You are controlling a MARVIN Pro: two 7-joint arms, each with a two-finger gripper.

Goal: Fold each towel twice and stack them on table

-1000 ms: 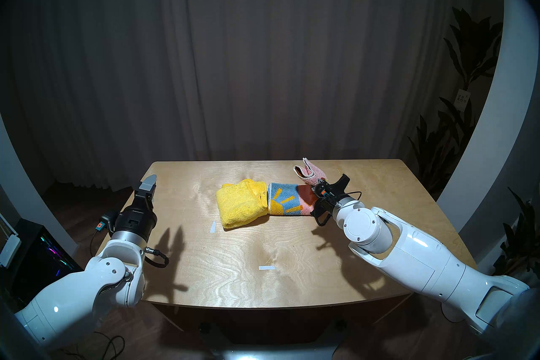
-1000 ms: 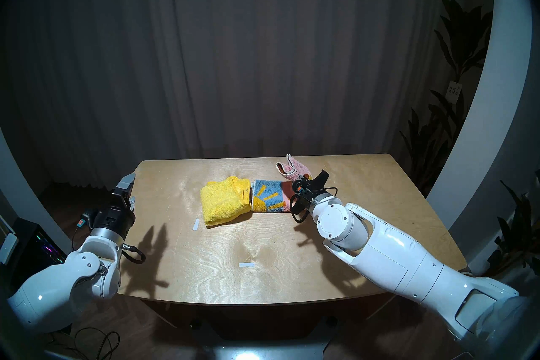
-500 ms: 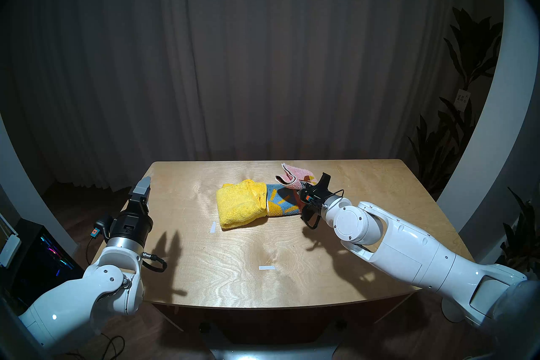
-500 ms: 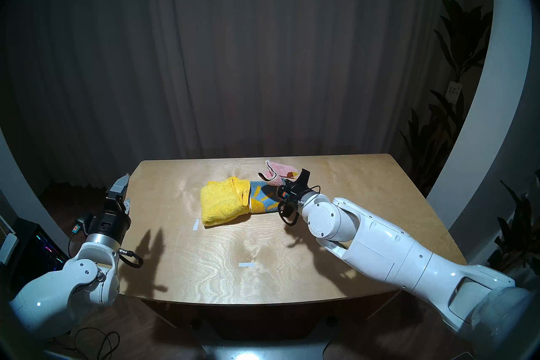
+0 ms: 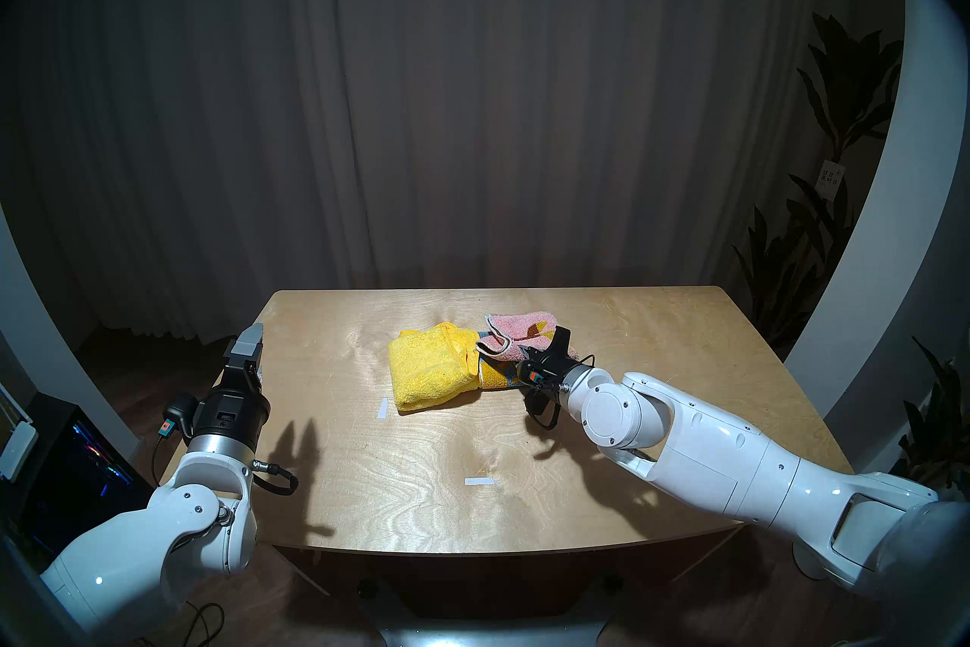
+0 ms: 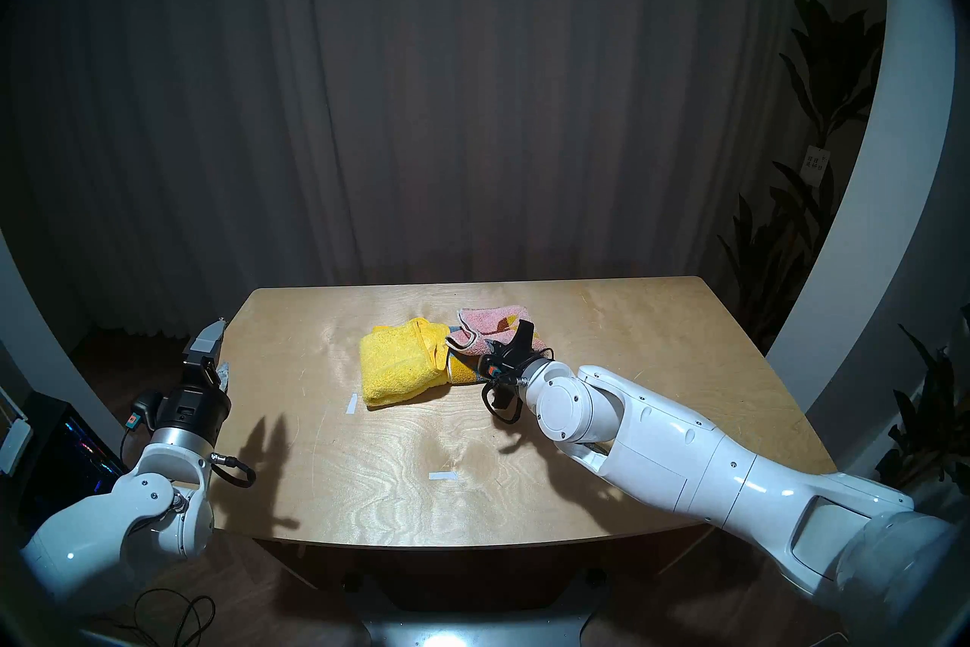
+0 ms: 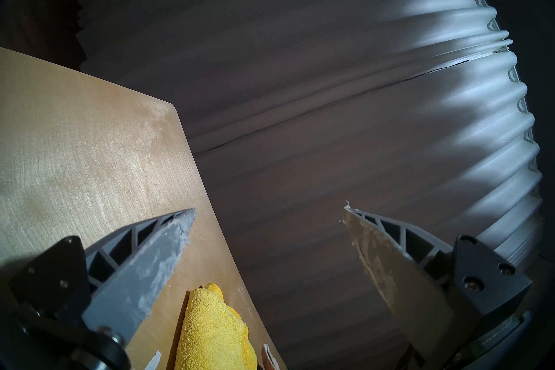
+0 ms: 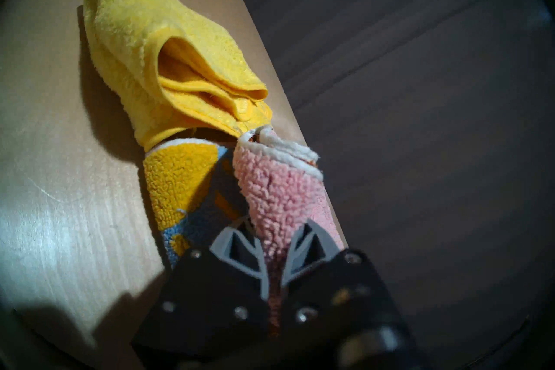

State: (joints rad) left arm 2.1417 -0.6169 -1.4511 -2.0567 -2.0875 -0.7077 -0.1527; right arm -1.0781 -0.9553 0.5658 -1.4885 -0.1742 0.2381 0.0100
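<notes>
- The right gripper (image 8: 274, 243) is pinching the pink end of the pink towel (image 5: 517, 333), its grey fingers (image 8: 237, 246) pressing the terry from both sides with no gap showing.
- That gripped end is lying doubled over the towel's blue and orange-yellow part (image 8: 180, 189), which is resting flat on the table (image 5: 525, 499).
- The white-trimmed hem of the gripped flap (image 8: 288, 150) is reaching right up to the yellow towel (image 5: 430, 367), touching or nearly touching its open layered edge.
- The yellow towel is sitting folded near the middle of the table, a little toward the far edge, with its loose layers (image 8: 207, 90) gaping toward the pink towel and slightly overlapping that towel's near end.
- The pink towel is lying just to the right of the yellow one, well clear of the table's right edge and far edge.
- The left gripper (image 7: 267, 216) is hanging at the table's left edge, its jaws standing wide apart and holding nothing.
- One left finger (image 7: 156, 258) is showing above the wood while the other (image 7: 378, 258) is showing past the edge against the curtain (image 5: 472, 105).
- The near half of the table is lying open, carrying only two white tape marks (image 5: 478, 481), one of them just beside the yellow towel's near left corner.
- Bare wood is stretching wide between the left gripper and the yellow towel.
</notes>
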